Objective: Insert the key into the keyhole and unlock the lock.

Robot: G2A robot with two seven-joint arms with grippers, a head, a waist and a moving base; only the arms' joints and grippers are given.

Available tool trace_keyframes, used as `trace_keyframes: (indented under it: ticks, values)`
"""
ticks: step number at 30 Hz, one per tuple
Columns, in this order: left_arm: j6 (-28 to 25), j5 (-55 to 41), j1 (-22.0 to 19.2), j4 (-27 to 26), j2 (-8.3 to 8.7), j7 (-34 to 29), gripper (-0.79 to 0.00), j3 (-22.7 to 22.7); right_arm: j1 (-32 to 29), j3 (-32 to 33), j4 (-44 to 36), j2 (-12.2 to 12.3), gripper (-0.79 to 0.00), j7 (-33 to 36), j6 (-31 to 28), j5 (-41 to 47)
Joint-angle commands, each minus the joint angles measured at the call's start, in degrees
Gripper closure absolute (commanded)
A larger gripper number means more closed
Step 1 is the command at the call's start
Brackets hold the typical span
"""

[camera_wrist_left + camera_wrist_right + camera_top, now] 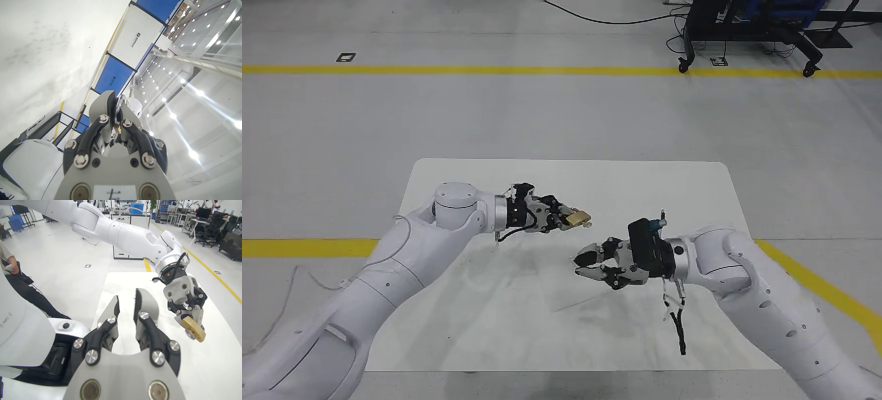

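Holding the brass lock (196, 330) aloft, left tool (189, 318) is clamped; right tool (127, 301) gapes empty. Risk: lock twisting in grip under sideways contact.

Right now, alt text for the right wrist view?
The right hand, open and empty, hangs over the white table. Beyond it, the left hand grips a brass lock above the table.

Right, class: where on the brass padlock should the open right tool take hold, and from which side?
Probably the exposed flat body of the brass padlock, from its free end facing the right tool; the left tool clamps the other end.
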Motion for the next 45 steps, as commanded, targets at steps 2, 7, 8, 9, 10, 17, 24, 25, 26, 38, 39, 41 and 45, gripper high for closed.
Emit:
trace_keyframes:
  ticks: [2, 7, 8, 9, 10, 17, 24, 25, 26, 38, 39, 41, 45]
  values:
    - [-1.3, 2.4, 1.1, -1.9, 0.51, 0.6, 0.0, -1.2, 1.6, -0.4, 2.5, 0.8, 0.0, 2.2, 0.0, 4.9]
    - [-1.7, 6.2, 2.8, -4.9, 1.18, -0.3, 0.0, -2.3, 3.1, -0.2, 7.7, 1.4, 0.0, 7.1, 1.4, 6.9]
    - [-1.6, 6.5, 3.0, -5.2, 1.26, -0.4, 0.0, -2.7, 3.3, -0.5, 7.9, 1.4, 0.0, 7.7, 1.9, 7.4]
    - [-1.6, 6.8, 3.3, -5.5, 1.34, -0.5, 0.0, -3.0, 3.5, -0.9, 8.1, 1.3, 0.0, 8.2, 2.1, 8.1]
    - [-1.5, 6.9, 3.5, -5.7, 1.4, -0.8, 0.0, -3.3, 3.8, -1.3, 8.5, 1.2, 0.0, 8.8, 2.5, 8.6]
    - [-0.6, 8.5, 4.8, -6.7, 1.6, -1.4, 0.0, -5.1, 5.9, -3.6, 10.2, 0.6, 0.0, 10.8, 3.7, 10.7]
    - [-0.2, 9.6, 5.6, -7.3, 1.45, -1.8, 0.0, -6.3, 7.9, -4.9, 11.8, -0.1, 0.0, 11.8, 6.6, 11.3]
    - [-0.2, 9.8, 5.7, -7.4, 1.43, -2.0, 0.0, -6.5, 8.1, -5.1, 11.9, -0.2, 0.0, 12.0, 7.3, 10.9]
    - [-0.2, 9.8, 5.8, -7.5, 1.4, -2.3, 0.0, -6.6, 8.3, -5.2, 11.9, -0.2, 0.0, 12.2, 7.8, 10.6]
    - [-7.5, 9.9, 10.5, -10.6, 1.35, 9.3, 0.0, -12.0, 3.0, 2.7, 0.7, 0.5, -0.785, -1.2, 0.0, -1.8]
    - [-7.8, 9.9, 11.0, -11.0, 1.4, 9.3, 0.0, -12.4, 3.0, 2.7, 0.7, 0.5, -0.785, -1.2, 0.0, -1.8]
    - [-8.7, 10.9, 11.7, -12.0, 1.52, 9.1, 0.0, -13.1, 3.0, 2.7, 0.7, 0.5, -0.785, -1.2, 0.0, -1.8]
    - [-13.6, 21.7, 13.3, -15.6, 2.01, 12.5, 0.0, -13.0, 3.0, 2.7, 0.7, 0.5, -0.785, -1.2, 0.0, -1.8]
